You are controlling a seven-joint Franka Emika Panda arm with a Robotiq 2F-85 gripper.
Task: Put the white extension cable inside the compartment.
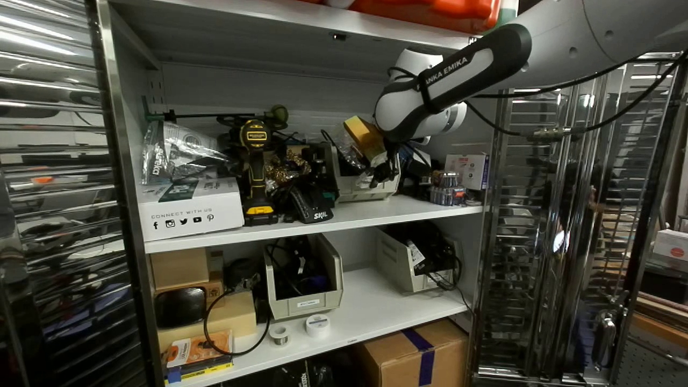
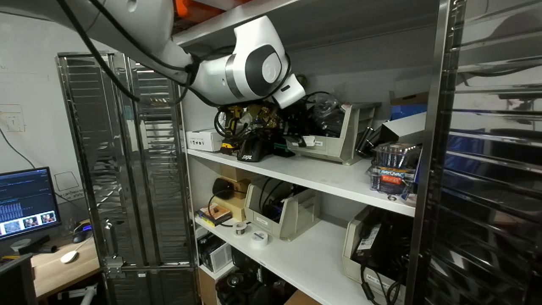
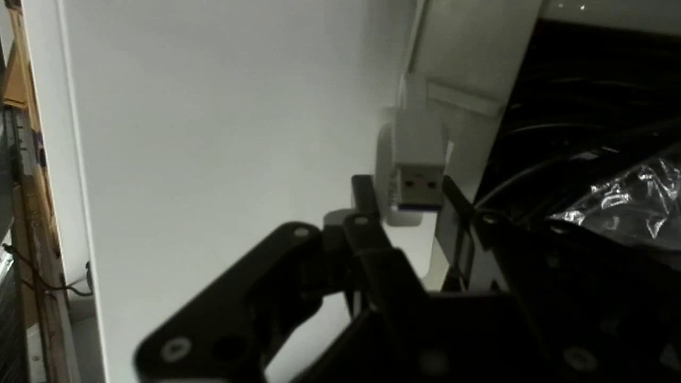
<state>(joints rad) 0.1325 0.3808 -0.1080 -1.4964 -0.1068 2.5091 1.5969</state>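
The white extension cable (image 3: 419,135) has a USB plug facing the camera in the wrist view. My gripper (image 3: 407,186) has its black fingertips against both sides of it. In an exterior view the white cable (image 2: 309,140) shows at my gripper (image 2: 294,139), in front of a grey bin and above the shelf. The compartment is the grey bin in the upper bay, which has a pale grey back wall (image 1: 215,83) and white shelf board (image 2: 313,167). My gripper (image 1: 386,172) is inside this bay. The cable is hard to make out there.
The grey bin (image 1: 365,191) holds dark cables and plastic bags. To one side are a yellow drill (image 1: 255,156), SKIL item (image 1: 317,209) and white box (image 1: 191,207). Battery packs (image 2: 391,169) stand near the post. The lower bay holds grey bins (image 1: 306,303) and cardboard boxes.
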